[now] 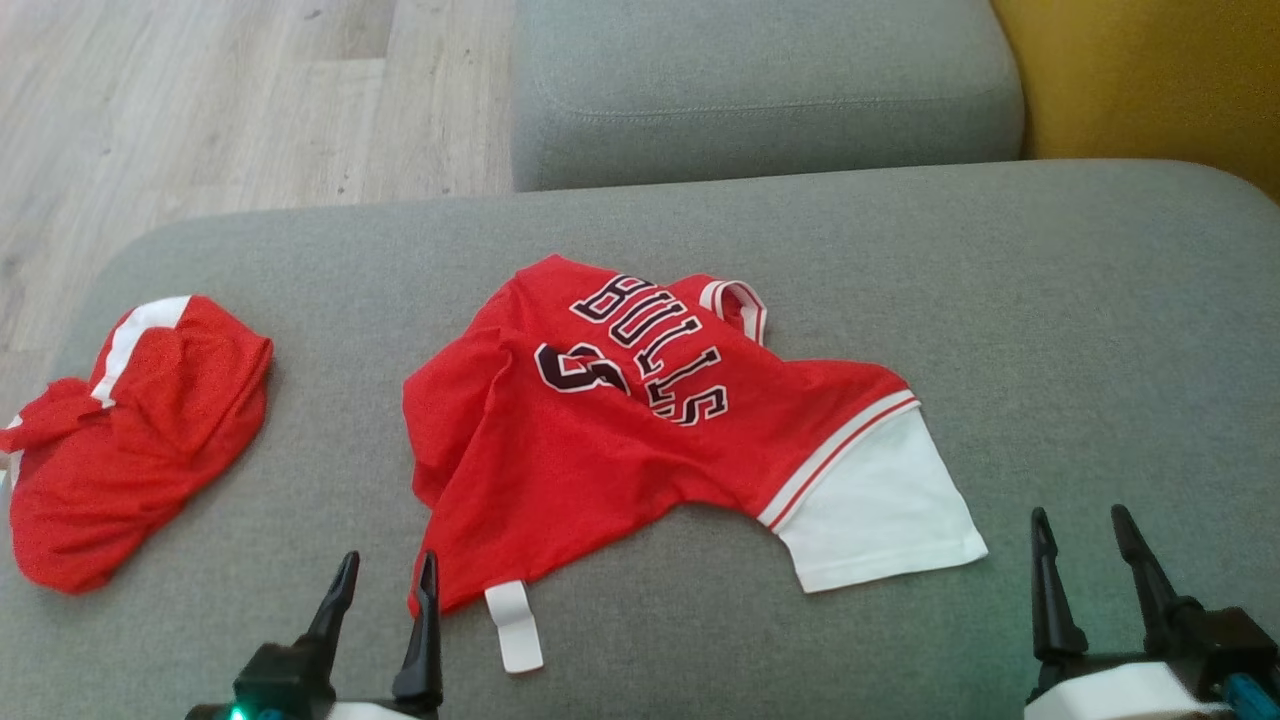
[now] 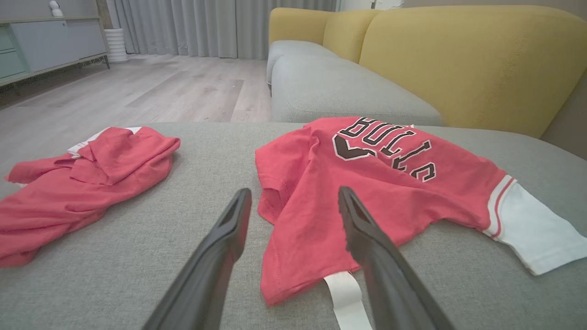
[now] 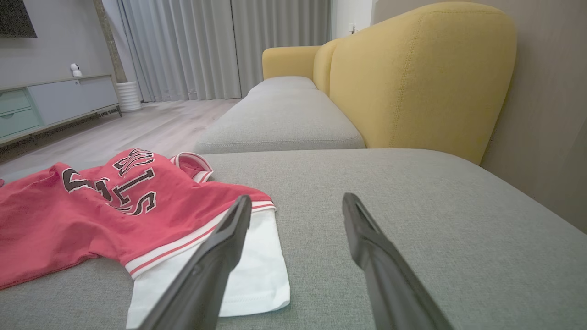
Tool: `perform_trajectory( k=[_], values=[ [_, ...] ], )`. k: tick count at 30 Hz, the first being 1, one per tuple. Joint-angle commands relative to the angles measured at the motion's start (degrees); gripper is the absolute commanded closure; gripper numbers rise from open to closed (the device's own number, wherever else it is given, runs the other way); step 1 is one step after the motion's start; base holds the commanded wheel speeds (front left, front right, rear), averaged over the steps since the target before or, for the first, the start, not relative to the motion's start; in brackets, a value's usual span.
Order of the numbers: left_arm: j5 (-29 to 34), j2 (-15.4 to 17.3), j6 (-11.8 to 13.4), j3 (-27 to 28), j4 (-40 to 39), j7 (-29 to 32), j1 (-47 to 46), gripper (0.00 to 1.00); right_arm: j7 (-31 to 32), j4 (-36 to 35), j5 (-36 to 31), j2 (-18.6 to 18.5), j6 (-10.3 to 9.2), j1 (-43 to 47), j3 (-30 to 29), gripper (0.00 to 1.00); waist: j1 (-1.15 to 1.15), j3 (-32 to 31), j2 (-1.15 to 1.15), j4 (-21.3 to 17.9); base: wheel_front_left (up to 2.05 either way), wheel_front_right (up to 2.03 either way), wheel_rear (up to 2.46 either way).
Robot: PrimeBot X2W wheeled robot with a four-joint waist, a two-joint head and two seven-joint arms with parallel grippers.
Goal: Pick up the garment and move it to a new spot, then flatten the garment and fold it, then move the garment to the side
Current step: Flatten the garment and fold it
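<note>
Red jersey (image 1: 600, 420) fabric with dark "BULLS" lettering lies crumpled in the middle of a wide grey sofa cushion (image 1: 1050, 300). Its body is bunched and folded over itself toward the cushion's left half. A white sleeve (image 1: 880, 500) spreads flat toward the cushion's right half, and a small white tag (image 1: 515, 625) pokes from the hem toward the cushion's near edge. A second red garment (image 1: 130, 440) sits heaped at the cushion's far left end, well apart from the jersey.

Both tools are poised at the cushion's near edge, holding nothing. The left tool (image 1: 390, 560) has its two dark fingers spread wide, pointing at the jersey's near hem, close to the tag. The right tool (image 1: 1080, 515) is spread equally wide over bare cushion, near the white sleeve's outer corner but apart from it.

The jersey rests on open cushion with room around it, so the step in hand appears to be flattening. The fold and the move to the side are not yet done. The next move likely calls for each tool to close on an edge: the left on the red hem by the tag, the right on the sleeve's cuff. Drawing these apart across the cushion should pull out the bunched folds. Thin fabric lying flat calls for a low, shallow pinch, or the fingers may close on nothing.
</note>
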Motion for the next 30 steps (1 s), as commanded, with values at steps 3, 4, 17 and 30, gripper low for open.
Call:
perform_trajectory(
  k=[3,4,17,30],
  values=[
    [2.59,-1.85,-2.34,4.45,-0.76,-0.7,-1.33,0.0,-0.62,-0.72,0.43,-0.41,-0.04,-1.01,1.46,0.0,0.0,-0.32,0.0,-0.07,0.0,0.0,0.0],
    [3.12,-2.33,-2.93,5.09,-0.64,-0.7,-1.12,0.0,-0.62,-0.57,0.49,-0.41,-0.04,-1.01,1.48,0.0,0.0,-0.33,0.0,-0.06,0.0,0.0,0.0],
    [7.44,-6.0,-8.36,10.97,0.74,-0.7,-0.2,0.0,-0.62,0.16,0.7,-0.41,-0.04,-1.32,2.54,0.0,0.0,-0.49,0.0,0.04,0.0,0.0,0.0],
    [10.12,-7.39,-9.92,11.62,3.13,-0.7,-1.64,0.0,0.33,0.72,0.09,-0.61,-0.04,-4.89,3.46,0.0,0.0,0.0,0.0,-0.23,0.0,0.0,0.0]
  ],
)
